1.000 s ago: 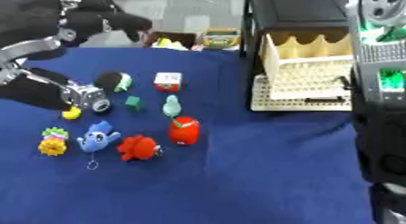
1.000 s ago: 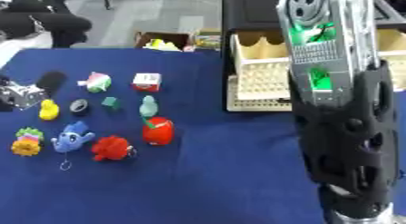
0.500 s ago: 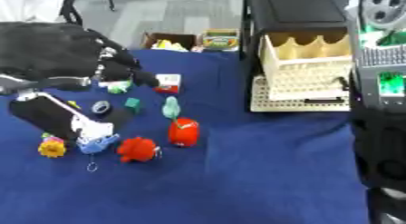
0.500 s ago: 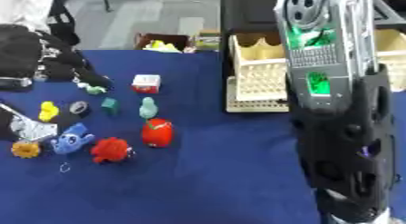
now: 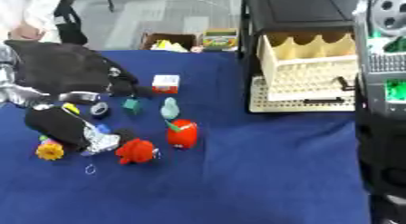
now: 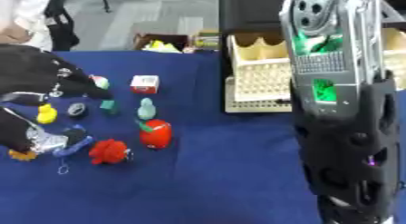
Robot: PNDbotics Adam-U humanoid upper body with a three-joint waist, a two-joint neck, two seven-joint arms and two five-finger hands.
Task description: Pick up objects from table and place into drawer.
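Observation:
My left hand [image 6: 31,133] comes in from the left, over the blue cloth, its fingers spread open above a blue toy [image 6: 74,143] that is mostly hidden under them. Around it lie a yellow duck [image 6: 47,113], a black ring [image 6: 77,109], a green cube [image 5: 131,104], a pale green figure [image 5: 169,108], a red apple toy [image 5: 182,133], a red fuzzy toy [image 5: 136,150], an orange flower toy [image 5: 49,150] and a red and white box [image 5: 166,83]. The cream drawer unit [image 5: 305,64] stands at the far right with its drawer [image 5: 301,98] pulled out.
My right arm [image 6: 341,119] fills the right side, upright; its hand shows at the top. A black cabinet [image 5: 297,10] sits above the drawer unit. Small boxes [image 5: 218,37] stand at the table's far edge. Bare blue cloth [image 5: 238,182] covers the table's near half.
My left hand has swung from the yellow duck's side down and right to above the blue toy. The toys around it have stayed put.

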